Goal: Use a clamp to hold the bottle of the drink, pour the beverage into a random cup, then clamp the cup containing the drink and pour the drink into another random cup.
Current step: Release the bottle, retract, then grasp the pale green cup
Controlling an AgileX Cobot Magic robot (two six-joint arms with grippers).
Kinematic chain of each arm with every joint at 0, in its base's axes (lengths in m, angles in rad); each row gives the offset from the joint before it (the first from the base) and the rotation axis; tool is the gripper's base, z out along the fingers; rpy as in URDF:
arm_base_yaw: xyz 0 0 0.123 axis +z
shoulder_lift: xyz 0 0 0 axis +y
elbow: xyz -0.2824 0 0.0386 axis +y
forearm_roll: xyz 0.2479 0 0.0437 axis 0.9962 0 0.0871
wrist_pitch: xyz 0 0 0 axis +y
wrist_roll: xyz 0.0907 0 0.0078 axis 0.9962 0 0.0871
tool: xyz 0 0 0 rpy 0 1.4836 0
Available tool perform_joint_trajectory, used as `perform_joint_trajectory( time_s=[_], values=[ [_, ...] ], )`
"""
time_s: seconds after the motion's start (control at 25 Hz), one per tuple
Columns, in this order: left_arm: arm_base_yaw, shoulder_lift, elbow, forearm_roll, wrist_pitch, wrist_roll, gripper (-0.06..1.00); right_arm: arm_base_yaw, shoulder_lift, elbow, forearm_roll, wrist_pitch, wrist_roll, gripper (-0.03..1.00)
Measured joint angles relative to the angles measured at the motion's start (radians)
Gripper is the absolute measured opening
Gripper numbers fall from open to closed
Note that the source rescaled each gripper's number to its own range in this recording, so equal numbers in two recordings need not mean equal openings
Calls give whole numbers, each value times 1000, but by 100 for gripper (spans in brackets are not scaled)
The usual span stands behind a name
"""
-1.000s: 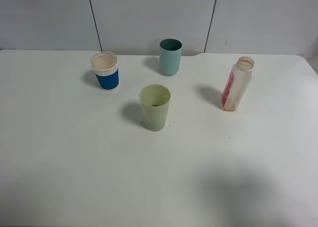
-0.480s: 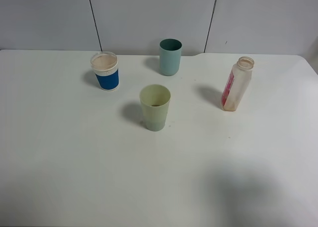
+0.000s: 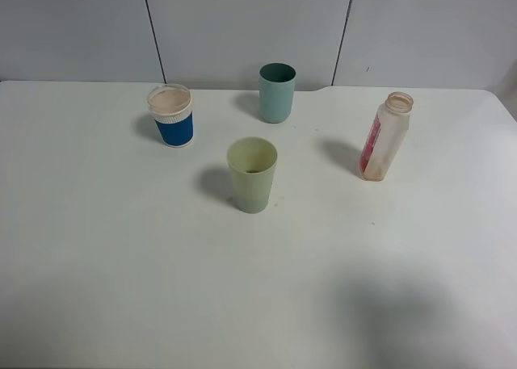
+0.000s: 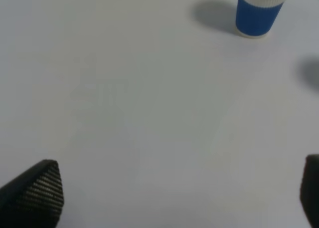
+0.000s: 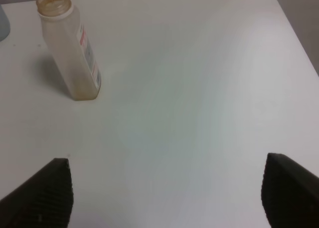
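Our left gripper (image 4: 179,188) gapes wide and our right gripper (image 5: 167,188) is part open above the white table (image 3: 121,264). We cannot read the pink-red label (image 3: 374,143) on the small clear plastic bottle (image 3: 393,135).

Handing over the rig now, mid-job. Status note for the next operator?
Left pincer: open, empty, blue-and-white cup in its view.
Right pincer: open, empty, bottle in its view.
Bottle stands capless on the right, only a reddish trace at its base. Pale green cup mid-table, teal tumbler behind it.
Done: cannot tell if anything was poured.
To do: grip bottle, pour, then cup to cup.
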State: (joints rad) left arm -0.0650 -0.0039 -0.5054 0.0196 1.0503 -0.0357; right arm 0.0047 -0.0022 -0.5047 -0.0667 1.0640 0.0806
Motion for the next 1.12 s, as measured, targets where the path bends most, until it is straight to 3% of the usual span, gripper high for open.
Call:
perform_joint_trajectory(
  time_s=[0.64, 0.88, 1.12],
  values=[
    [0, 21, -12, 0, -26, 0, 100, 0, 0, 0, 0, 0, 0, 60],
    [0, 136, -35, 6, -390, 0, 100, 0, 0, 0, 0, 0, 0, 60],
    [0, 270, -35, 77, -720, 2, 100, 0, 0, 0, 0, 0, 0, 60]
  ],
)
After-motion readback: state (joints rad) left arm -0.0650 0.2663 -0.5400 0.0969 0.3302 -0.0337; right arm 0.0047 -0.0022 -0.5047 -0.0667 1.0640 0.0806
